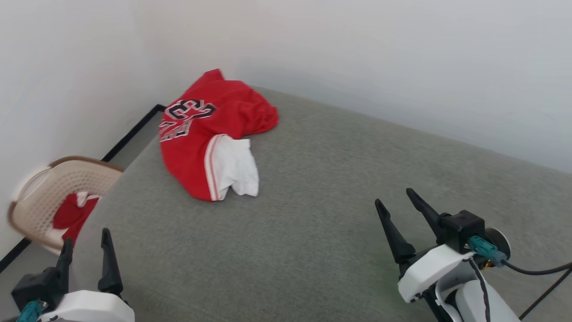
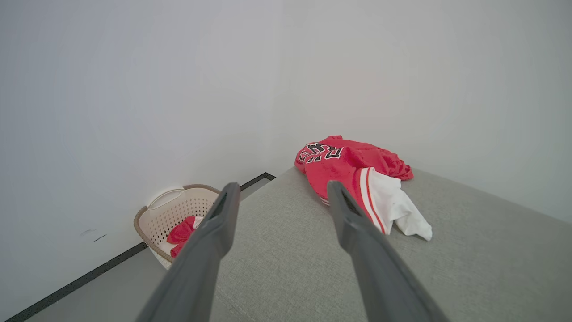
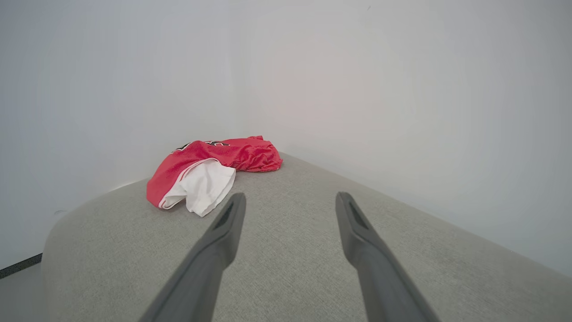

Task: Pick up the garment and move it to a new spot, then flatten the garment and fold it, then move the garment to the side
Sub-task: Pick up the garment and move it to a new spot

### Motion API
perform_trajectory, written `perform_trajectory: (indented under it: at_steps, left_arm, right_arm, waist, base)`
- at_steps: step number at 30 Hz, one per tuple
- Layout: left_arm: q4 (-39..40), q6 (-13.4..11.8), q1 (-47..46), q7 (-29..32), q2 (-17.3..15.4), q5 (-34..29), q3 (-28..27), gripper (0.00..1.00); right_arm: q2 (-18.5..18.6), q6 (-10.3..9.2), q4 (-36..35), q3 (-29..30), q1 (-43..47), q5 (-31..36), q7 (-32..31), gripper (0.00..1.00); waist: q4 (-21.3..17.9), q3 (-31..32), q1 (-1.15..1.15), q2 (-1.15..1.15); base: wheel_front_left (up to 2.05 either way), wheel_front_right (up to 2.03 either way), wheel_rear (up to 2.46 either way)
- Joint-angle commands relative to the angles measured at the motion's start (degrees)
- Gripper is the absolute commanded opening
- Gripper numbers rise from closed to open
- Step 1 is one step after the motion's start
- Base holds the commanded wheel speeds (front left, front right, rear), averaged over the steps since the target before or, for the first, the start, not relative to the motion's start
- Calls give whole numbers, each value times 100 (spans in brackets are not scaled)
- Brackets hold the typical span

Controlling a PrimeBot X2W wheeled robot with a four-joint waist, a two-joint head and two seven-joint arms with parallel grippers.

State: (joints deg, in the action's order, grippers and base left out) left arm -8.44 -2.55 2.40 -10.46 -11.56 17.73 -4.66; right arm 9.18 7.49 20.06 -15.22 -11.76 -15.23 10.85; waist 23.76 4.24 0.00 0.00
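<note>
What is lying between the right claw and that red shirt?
Nothing. Only bare grey padded surface stretches between the right gripper and the garment, as the right wrist view shows most plainly.

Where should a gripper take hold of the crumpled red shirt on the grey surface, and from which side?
Probably the white sleeve of the red shirt: it lies loose and bunched on the near edge of the heap, its end toward the robot. Come from above on the near side, pinching the raised fold off the grey surface.
</note>
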Motion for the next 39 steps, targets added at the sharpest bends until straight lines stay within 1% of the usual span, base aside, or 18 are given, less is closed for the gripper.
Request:
perform_trajectory:
  at_steps: [1,7,12,17,21,22,31,39]
  left_arm:
    - [56,-44,60,18,-24,23,-6,100]
    - [156,-112,109,33,20,86,-16,100]
    - [55,-129,-145,-3,104,197,-36,100]
    - [-237,13,-716,-1,84,306,59,100]
    - [-634,170,-1372,-34,-42,400,66,100]
    - [-634,170,-1372,-34,-42,400,66,100]
    - [-2013,591,-3048,-39,-463,594,50,100]
    - [-3330,821,-4584,160,-847,730,148,100]
  right_arm:
    - [-43,0,7,-41,-48,-32,42,100]
    - [-11,0,19,-49,-82,-35,45,100]
    - [55,0,-42,100,-149,-15,16,100]
    - [105,0,-167,364,-181,143,-31,100]
    - [152,0,-315,456,-279,227,-98,100]
    - [152,0,-315,456,-279,227,-98,100]
    - [344,0,-839,545,-602,380,-308,100]
    - [488,0,-1442,682,-924,529,-485,100]
  waist:
    - [181,23,0,0]
    - [278,-82,0,0]
    - [251,-270,0,0]
    - [153,-509,0,0]
    - [-24,-779,0,0]
    - [-24,-779,0,0]
    - [-615,-1715,0,0]
    - [-1109,-2681,0,0]
  base:
    - [0,0,0]
    - [0,0,0]
    - [0,0,0]
    - [0,0,0]
    - [0,0,0]
    - [0,0,0]
    - [0,0,0]
    - [0,0,0]
